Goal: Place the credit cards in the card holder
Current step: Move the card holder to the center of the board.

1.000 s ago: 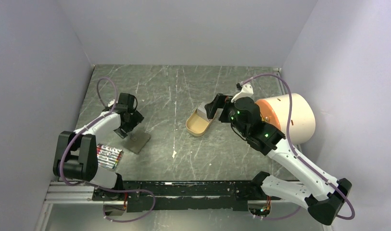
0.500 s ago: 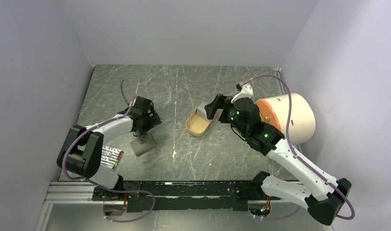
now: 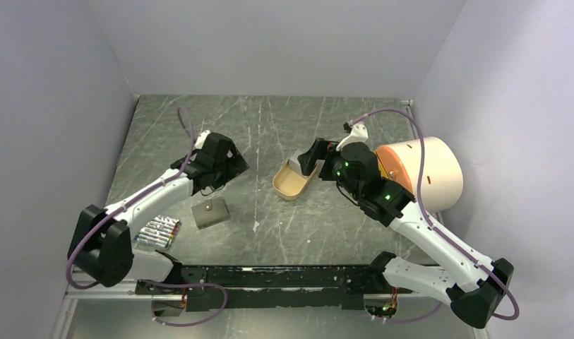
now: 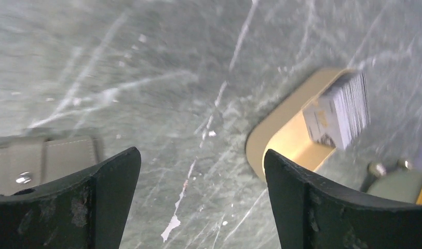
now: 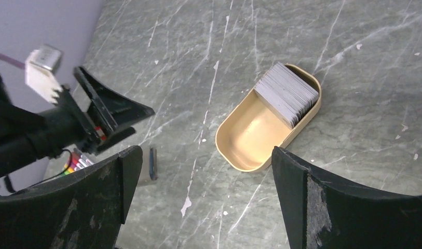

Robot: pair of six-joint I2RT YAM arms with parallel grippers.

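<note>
The left gripper (image 4: 198,158) has lifted off the holder (image 3: 210,212) and swung toward 2 o'clock across the table (image 3: 270,127). It now hangs with its jaws spread wide and nothing between them, facing the tray (image 5: 253,132). The holder has slid a little toward the centre over the last second. It now lies flat on its own at about 7 o'clock from that gripper, and it looks folded, with the snap on top. The right gripper (image 5: 206,153) has barely moved: it hovers above the tray, also wide open and holding nothing. The cards (image 5: 287,93) sit as a stack on edge in the tray's 1 o'clock end in the right wrist view, none yet taken out. The left arm seems to be done positioning the holder and is leaving room for a pick from the stack. No card is in the holder yet, so the real work is still ahead. If the holder is indeed shut, it would need opening first.
</note>
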